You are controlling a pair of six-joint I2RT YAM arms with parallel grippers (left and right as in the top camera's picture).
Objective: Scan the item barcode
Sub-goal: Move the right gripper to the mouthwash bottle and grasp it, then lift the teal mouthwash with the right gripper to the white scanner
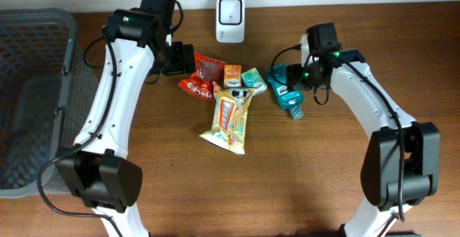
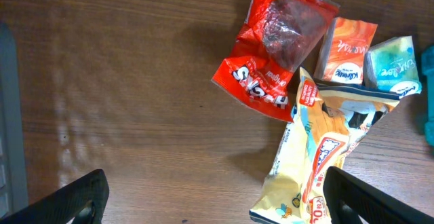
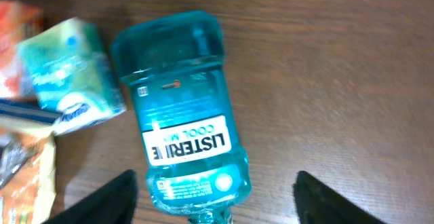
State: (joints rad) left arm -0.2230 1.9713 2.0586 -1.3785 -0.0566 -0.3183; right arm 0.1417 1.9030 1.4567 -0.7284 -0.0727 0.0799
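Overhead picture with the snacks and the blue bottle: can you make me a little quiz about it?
1. True or false: the mouthwash bottle stands upright.
2. Which side's arm reaches over the bottle? A: left. B: right.
3. Fill in: in the left wrist view, the snack bag left of the orange packet is coloured ____.
Key: 1 false, it lies flat. 2 B, the right gripper hangs over it, open. 3 red.

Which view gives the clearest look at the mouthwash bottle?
Right wrist: the mouthwash bottle fills the frame, lying flat, label readable. Overhead shows it small, partly hidden by the right arm. Left wrist catches only a teal sliver, probably the bottle, at its right edge.
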